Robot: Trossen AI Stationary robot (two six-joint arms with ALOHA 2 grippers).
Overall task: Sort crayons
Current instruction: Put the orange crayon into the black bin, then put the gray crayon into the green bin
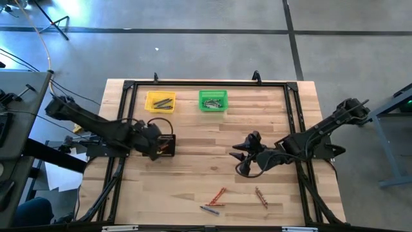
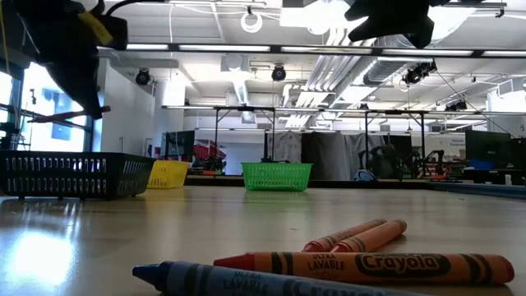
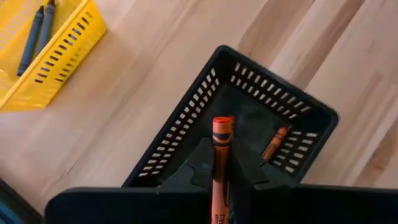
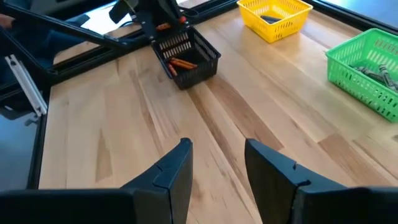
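My left gripper (image 1: pixel 161 147) is over the black mesh bin (image 1: pixel 167 139) and shut on an orange crayon (image 3: pixel 221 134). The bin holds another orange crayon (image 3: pixel 273 143). My right gripper (image 4: pixel 217 165) is open and empty above the table's middle (image 1: pixel 241 154). Loose crayons lie on the table near its front edge: two orange-red ones (image 1: pixel 217 196), two more (image 1: pixel 261 196) and a blue one (image 1: pixel 209 210). In the low view they lie close up, the blue one (image 2: pixel 238 279) and an orange one (image 2: pixel 370 265) in front. My left gripper pinches the orange crayon's shaft (image 3: pixel 219 158) between its two fingers. The crayon lies across the fingers, and its free end (image 3: pixel 222 124) sticks out past the fingertips. The fingers come from above, pointing down into the bin. The crayon is lifted clear over the bin's inside.
A yellow bin (image 1: pixel 160 101) with dark crayons and a green bin (image 1: pixel 213 100) with grey crayons stand at the table's far side. A black frame (image 1: pixel 293 109) runs round the table. Bare wood lies between the bins and the loose crayons.
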